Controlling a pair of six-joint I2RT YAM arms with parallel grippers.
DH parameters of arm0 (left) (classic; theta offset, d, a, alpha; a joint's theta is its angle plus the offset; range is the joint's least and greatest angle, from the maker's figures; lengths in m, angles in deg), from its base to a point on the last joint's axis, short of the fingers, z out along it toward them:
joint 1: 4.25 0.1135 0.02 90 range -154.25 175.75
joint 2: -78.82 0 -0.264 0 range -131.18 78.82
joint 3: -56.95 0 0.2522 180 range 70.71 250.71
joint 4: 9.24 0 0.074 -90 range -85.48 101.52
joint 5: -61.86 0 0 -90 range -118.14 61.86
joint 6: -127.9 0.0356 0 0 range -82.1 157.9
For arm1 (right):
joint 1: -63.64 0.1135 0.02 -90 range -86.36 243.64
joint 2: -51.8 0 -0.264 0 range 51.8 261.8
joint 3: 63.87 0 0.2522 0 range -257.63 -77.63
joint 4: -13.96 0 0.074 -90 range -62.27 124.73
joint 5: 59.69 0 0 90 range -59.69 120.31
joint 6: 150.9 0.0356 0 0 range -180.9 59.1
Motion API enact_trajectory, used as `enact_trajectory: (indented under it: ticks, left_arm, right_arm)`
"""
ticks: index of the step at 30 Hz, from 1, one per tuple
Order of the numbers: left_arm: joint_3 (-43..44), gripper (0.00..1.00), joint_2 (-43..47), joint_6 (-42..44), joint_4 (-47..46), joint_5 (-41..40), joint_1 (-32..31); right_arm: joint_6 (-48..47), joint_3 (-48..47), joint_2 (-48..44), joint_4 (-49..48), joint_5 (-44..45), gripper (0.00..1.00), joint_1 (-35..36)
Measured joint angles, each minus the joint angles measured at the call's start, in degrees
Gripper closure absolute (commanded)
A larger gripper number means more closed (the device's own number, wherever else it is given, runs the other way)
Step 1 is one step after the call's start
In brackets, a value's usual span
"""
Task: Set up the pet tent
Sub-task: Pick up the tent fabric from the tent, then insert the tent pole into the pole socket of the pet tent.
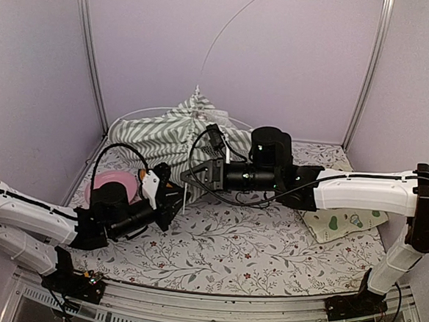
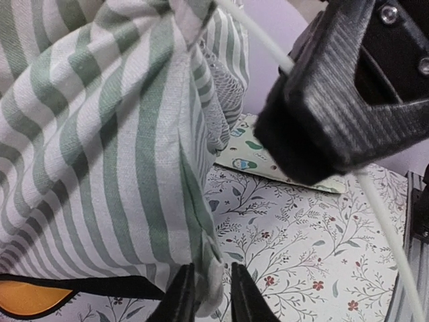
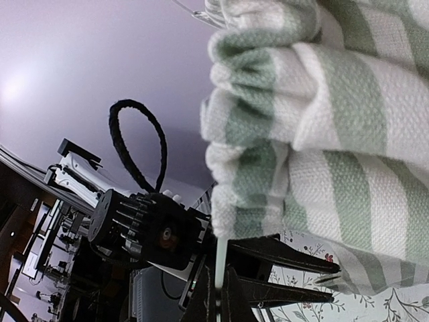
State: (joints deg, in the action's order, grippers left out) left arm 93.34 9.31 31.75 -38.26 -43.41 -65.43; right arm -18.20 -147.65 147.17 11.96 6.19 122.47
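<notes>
Right wrist: right fingers (image 3: 236, 308) clamp tent pole (image 3: 219, 261); top external unclear.

Soft, even light from above, weak shadows; in the right wrist view, near folds of the pet tent (image 3: 348, 154) seem slightly soft.

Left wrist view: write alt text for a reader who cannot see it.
A sage-green and white striped fabric pet tent fills the left, its lower hem between the black fingertips of the left end effector. Upper right, the right end effector clamps a thin white pole above a floral-print table cover.
</notes>
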Motion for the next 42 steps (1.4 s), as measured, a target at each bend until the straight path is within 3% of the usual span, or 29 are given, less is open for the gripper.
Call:
enact_trajectory:
  ticks: [5, 8, 10, 14, 20, 42]
  left_arm:
    - [1.01, 0.91, -1.11, 0.66, 0.48, 1.07, -0.22]
    - [1.01, 0.76, -1.11, 0.87, 0.68, 1.16, -0.24]
    - [1.01, 0.74, -1.11, 1.03, 0.98, 1.2, -0.33]
    - [1.01, 0.79, -1.11, 1.09, 1.4, 0.81, -0.42]
    - [1.01, 1.0, -1.14, 1.86, 1.38, -0.28, -0.44]
    - [-0.61, 1.0, 4.83, -0.57, 7.41, -4.74, -6.34]
  right_arm:
    - [0.0, -0.22, 0.0, 0.13, 1.07, 1.0, 0.02]
    - [-0.02, -1.2, 0.26, 0.33, 1.31, 1.0, 0.02]
    - [-0.04, -1.9, 0.5, 0.31, 1.31, 1.0, 0.04]
    - [-0.04, -2.56, 0.59, 0.28, 1.31, 1.0, 0.04]
    - [-0.04, -2.58, 0.59, 0.31, 1.46, 1.0, 0.04]
    - [-7.61, -3.74, 1.95, -0.59, 15.67, 1.0, 0.15]
